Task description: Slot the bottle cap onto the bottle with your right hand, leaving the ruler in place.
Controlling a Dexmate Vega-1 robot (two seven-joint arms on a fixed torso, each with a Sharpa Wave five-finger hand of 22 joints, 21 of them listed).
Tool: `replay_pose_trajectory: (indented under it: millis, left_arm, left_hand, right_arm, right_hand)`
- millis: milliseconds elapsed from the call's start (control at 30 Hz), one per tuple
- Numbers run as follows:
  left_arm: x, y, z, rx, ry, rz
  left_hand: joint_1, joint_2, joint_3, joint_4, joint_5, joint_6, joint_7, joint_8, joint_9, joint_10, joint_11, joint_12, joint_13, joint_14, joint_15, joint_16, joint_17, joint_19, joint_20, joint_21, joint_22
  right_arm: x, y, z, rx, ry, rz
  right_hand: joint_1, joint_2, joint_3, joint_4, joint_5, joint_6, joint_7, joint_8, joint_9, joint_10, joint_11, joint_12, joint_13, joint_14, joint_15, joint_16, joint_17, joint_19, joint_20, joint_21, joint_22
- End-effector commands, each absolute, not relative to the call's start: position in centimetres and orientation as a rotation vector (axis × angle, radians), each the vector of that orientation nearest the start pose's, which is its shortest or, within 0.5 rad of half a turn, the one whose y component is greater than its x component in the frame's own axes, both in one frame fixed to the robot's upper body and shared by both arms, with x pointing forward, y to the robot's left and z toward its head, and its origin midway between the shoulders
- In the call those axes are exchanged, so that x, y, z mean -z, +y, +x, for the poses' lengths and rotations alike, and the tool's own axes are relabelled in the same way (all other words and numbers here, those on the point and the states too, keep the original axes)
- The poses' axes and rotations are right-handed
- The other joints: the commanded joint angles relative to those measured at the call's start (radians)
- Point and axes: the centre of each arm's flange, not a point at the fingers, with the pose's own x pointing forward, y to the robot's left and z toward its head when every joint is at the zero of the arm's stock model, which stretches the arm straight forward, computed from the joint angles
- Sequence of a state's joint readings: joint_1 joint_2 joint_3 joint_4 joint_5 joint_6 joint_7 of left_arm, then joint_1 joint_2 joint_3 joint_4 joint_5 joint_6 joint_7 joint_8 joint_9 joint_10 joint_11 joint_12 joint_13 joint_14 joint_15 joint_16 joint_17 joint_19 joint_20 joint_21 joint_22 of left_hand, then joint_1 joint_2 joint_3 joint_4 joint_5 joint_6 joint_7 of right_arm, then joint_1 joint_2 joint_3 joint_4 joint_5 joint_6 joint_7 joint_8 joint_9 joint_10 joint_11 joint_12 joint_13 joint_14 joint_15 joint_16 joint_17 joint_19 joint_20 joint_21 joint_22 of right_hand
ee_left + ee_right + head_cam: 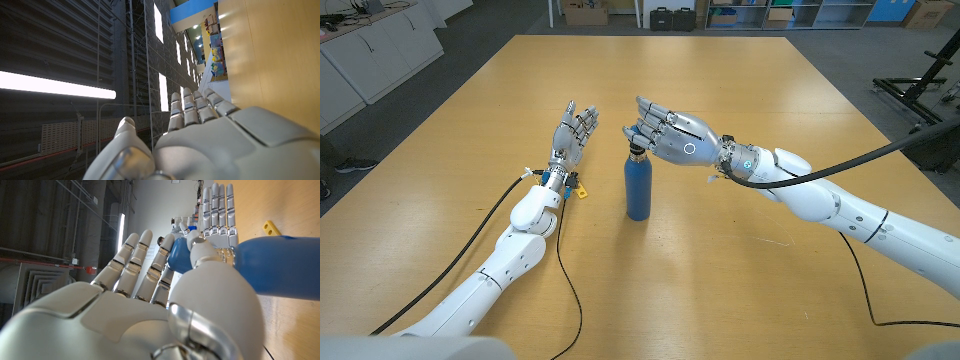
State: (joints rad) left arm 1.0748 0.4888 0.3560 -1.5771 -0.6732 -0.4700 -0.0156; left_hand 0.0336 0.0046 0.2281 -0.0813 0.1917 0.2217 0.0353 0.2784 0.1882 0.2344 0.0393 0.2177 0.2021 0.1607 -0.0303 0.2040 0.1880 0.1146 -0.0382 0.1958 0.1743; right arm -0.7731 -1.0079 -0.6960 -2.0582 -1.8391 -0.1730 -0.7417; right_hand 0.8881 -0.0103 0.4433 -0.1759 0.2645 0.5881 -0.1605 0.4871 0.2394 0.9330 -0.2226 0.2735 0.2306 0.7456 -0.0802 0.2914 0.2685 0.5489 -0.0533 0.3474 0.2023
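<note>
A blue bottle (638,187) stands upright at the table's middle. Its dark cap (638,150) sits at the neck. My right hand (665,132) hovers over the bottle's top, thumb and fingertips closed around the cap while the other fingers stay spread. In the right wrist view the thumb (199,245) lies against the cap. A small yellow ruler (578,189) lies on the table beside my left wrist, also seen as a yellow piece (271,228) past the bottle. My left hand (572,132) stands left of the bottle, fingers straight, holding nothing.
The wooden table (720,80) stretches wide behind and to the right of the bottle. Black cables (570,290) trail from both arms across the near part. Boxes and cases (670,15) stand on the floor beyond the far edge.
</note>
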Motion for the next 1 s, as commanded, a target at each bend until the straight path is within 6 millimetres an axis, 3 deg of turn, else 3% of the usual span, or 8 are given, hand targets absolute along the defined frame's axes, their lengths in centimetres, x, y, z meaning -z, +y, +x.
replay_pose_trajectory:
  millis: [33,1000]
  left_arm:
    - [5.37,23.65,57.15,0.328,-0.771,-0.176]
    - [5.77,23.80,56.93,0.327,-0.767,-0.178]
  left_hand:
    - [0.004,0.007,0.002,-0.007,-0.001,0.007,-0.003,-0.001,0.005,0.009,0.001,-0.004,0.002,0.008,0.001,-0.003,0.002,0.004,-0.001,0.000,0.004]
    - [0.003,0.007,0.003,-0.008,-0.001,0.009,-0.003,-0.005,0.005,0.010,-0.002,-0.006,0.002,0.008,0.001,-0.003,0.002,0.004,-0.001,0.000,0.004]
  right_arm:
    - [-2.89,-12.86,42.85,-0.789,2.179,2.182]
    - [-2.13,-12.95,43.36,-0.766,2.202,2.213]
  right_hand:
    - [0.137,0.136,0.017,0.018,-0.006,0.292,-0.065,0.077,0.002,-0.004,-0.003,-0.003,0.004,0.013,-0.121,0.001,0.005,0.006,-0.031,0.005,0.005]
    - [0.134,0.135,0.018,0.022,-0.011,0.294,-0.065,0.081,0.004,-0.002,-0.003,-0.005,0.007,0.015,-0.119,-0.002,0.007,0.003,-0.032,0.006,0.005]
